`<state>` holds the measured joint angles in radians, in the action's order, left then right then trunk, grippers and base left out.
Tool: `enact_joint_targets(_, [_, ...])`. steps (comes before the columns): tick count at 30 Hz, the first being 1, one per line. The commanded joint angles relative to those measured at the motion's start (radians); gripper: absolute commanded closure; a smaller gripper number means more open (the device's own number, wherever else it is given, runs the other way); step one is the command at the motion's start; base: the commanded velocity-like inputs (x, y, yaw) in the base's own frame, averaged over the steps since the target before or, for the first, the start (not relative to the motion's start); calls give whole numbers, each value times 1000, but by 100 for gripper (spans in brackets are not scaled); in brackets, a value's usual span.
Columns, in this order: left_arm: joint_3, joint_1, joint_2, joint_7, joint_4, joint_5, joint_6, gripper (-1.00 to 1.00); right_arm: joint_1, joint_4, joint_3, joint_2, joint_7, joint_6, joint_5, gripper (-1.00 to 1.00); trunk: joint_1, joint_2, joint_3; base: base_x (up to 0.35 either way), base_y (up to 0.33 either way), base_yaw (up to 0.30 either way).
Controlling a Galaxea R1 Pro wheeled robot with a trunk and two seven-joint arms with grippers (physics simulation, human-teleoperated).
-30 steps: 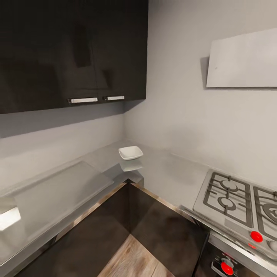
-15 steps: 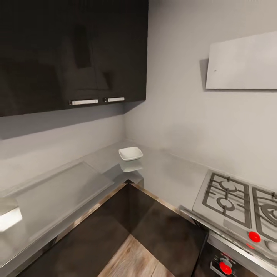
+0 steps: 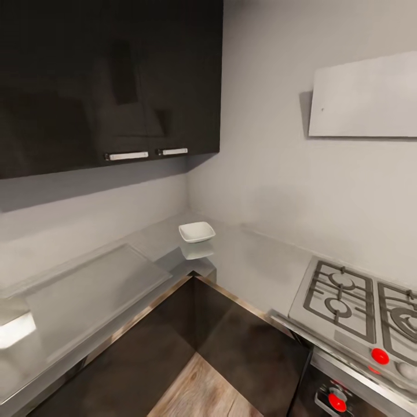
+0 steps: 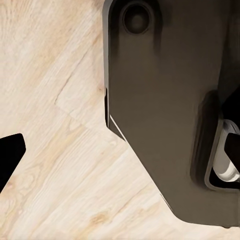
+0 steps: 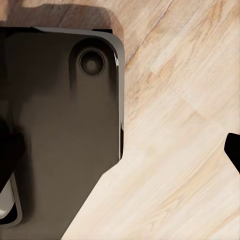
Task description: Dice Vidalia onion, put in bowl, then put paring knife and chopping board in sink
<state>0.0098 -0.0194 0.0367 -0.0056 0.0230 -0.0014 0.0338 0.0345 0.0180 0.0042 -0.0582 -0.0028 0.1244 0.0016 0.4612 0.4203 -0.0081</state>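
Currently a transit moment: head view faces an inner kitchen corner. White shallow square-ish bowl (image 3: 197,231) sits on the long grey brushed-metal countertop (image 3: 255,266), right at the corner, well apart from the steel gas hob with red knobs (image 3: 359,307) at lower right. Dark glossy wall cabinets (image 3: 110,81) hang above, pale range hood (image 3: 364,98) on the right wall, dark base cabinets (image 3: 243,341) under the worktop. A flat raised panel lies along the left counter run; can't tell if it is the drainboard.

Both wrist views look straight down at light wooden floor (image 4: 60,150) and the robot's dark base (image 4: 165,100). Each shows a dark fingertip at the left and right frame edges, so both claws stand wide open.

Judgement: step one not started; robot is approaching or searching. Next move calls for locating the basin with the onion, likely turning left along the counter, then bringing an arm up.
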Motion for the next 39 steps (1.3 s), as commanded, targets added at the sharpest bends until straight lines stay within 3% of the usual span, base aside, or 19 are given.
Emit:
enact_joint_targets(1, [1,-1,0,-1,1,0,1,-100,1,2,0,0,0,4,0,-100,-4,-6,2,0,0,0])
enact_joint_targets(27, [1,-1,0,-1,2,0,1,-100,1,2,0,0,0,4,1,-100,-11,-20,9,0,0,0])
enact_joint_targets(34, [5,-1,-39,-3,41,4,10,-100,-24,-4,-1,-40,5,12,0,-100,-11,-20,9,0,0,0])
enact_joint_targets(39, [6,-1,-51,6,69,4,-8,-100,-24,-4,0,-36,5,38,0,-100,-11,-20,9,0,0,0])
